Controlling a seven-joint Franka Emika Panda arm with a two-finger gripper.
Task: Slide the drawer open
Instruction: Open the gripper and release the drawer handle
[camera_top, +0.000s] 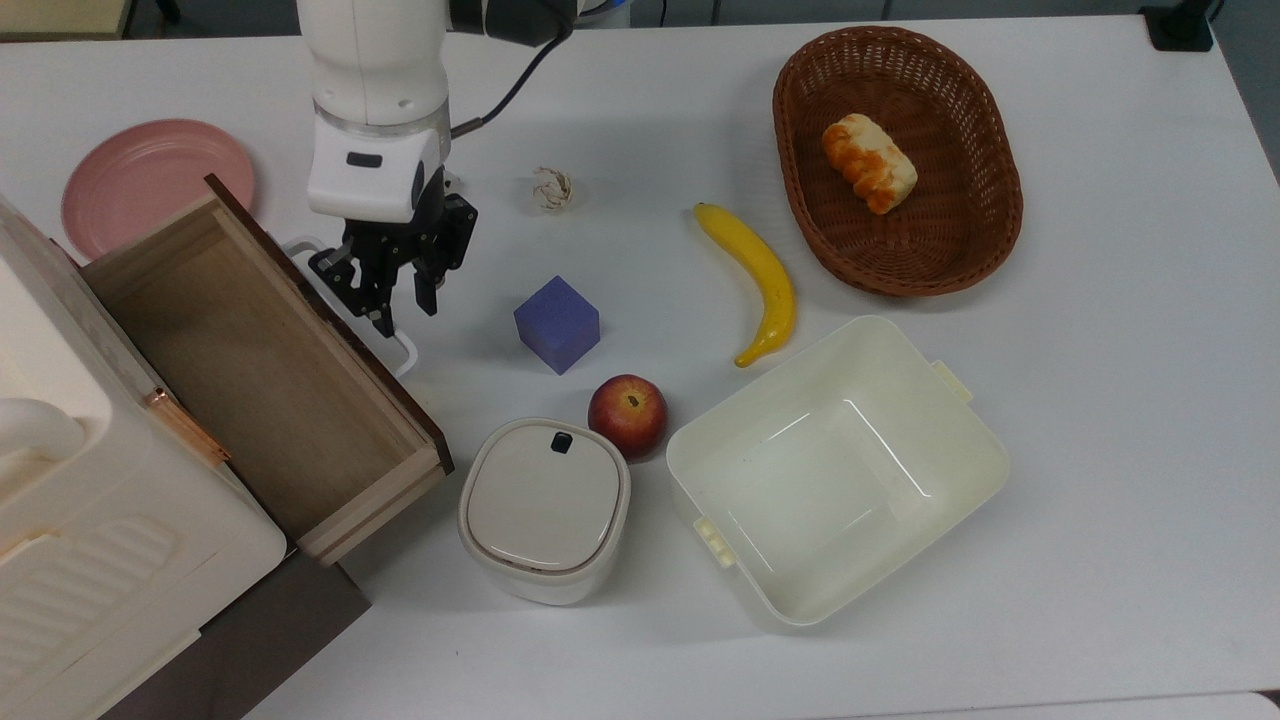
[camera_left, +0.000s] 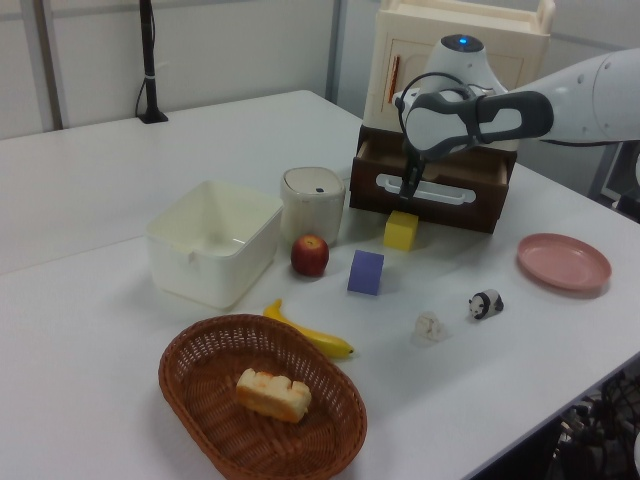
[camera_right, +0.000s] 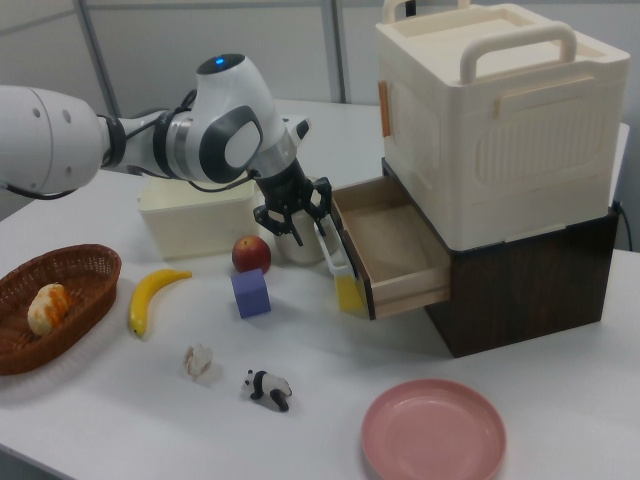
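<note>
A white table (camera_top: 1100, 400) carries, near the gripper (camera_top: 400, 305), a purple cube (camera_top: 556, 323), apple (camera_top: 627, 414) and banana (camera_top: 755, 278).

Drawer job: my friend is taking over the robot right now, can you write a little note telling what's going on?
Gripper: open, holding nothing, just off the white loop handle.
Drawer: pulled well out from under the cream cabinet, light-brown inside showing, nothing in it.
Yellow block: on the table right in front of the drawer's dark front.
Done: the drawer looks open.
Left: probably only moving the arm clear.
</note>
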